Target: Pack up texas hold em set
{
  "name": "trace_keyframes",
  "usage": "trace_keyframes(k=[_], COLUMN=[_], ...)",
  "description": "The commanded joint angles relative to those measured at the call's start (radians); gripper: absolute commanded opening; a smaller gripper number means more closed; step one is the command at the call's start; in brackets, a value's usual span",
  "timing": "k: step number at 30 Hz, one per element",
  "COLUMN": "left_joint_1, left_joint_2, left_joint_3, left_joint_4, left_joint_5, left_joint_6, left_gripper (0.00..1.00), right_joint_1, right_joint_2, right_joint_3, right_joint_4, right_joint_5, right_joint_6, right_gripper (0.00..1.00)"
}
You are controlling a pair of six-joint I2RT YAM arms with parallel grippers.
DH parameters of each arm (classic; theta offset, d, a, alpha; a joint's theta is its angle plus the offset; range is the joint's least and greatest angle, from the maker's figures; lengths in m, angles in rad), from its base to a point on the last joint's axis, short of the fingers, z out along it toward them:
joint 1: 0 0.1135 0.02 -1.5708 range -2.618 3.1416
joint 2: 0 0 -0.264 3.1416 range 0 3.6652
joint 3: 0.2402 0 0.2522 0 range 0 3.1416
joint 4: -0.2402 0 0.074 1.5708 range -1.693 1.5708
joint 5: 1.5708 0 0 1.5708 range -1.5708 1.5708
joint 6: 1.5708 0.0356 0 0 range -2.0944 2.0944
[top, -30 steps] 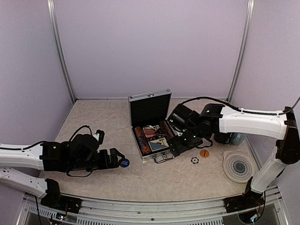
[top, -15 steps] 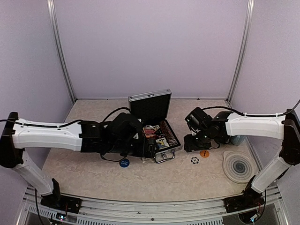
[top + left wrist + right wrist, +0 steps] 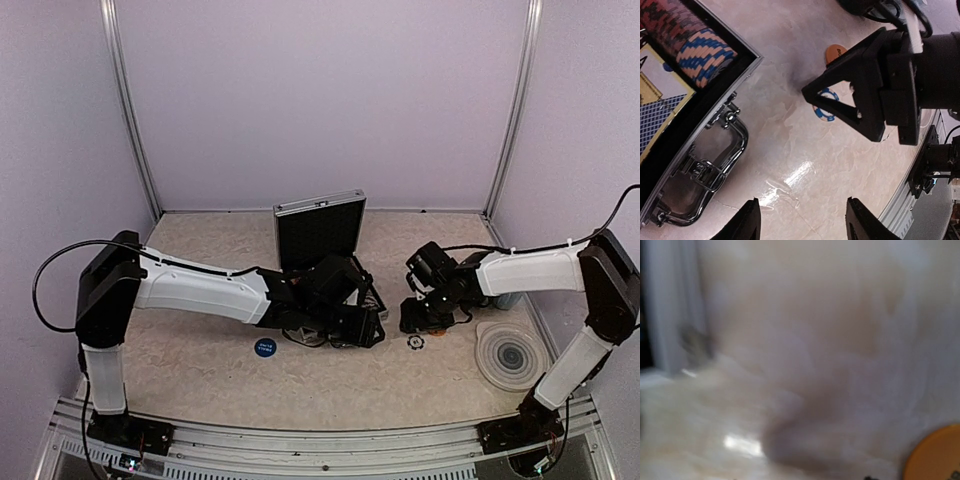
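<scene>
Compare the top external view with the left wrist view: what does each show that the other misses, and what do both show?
Only the top external view: the raised lid, the blue button and the ringed coaster. Only the left wrist view: the chip stack and the card deck inside the case. Both: the loose blue-and-white chip lying on the table.

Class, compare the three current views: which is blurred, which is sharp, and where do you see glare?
Right wrist view: heavily blurred, only an orange button edge and one bright glare patch discernible. Left wrist view: sharp, with glare on the table near the case handle. Top view: sharp, evenly lit.
</scene>
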Motion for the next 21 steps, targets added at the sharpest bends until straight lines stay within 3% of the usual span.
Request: trace_keyframes(k=[1,9,16,21], left_joint_1=[-0.011,-0.019,-0.040,-0.060], left_joint_2=[0.062,0.154,0.190,0.159], left_joint_3=[0.062,0.173,0.176,0.130], left_joint_4=[0.042,0.028,0.044,0.075], left_joint_5=[0.070,0.085,0.103,0.080], left_joint_6=[0.016,0.026,0.029,0.055], left_gripper=[0.54,0.49,0.44,0.42], right_joint_1=[-0.027,-0.021,0.031,0.032], right_joint_2=[0.020,0.039,-0.084,-0.254], right_joint_3=[-0.074,-0.166,-0.236,-0.196], right_joint_4=[0.070,0.161,0.129,0.036], right_joint_5=[-0.088,-0.313,-0.346,-0.202], right_joint_6=[-0.045,-0.071,-0.035,0.006], right_gripper=[0.52,0.34,0.33,0.37])
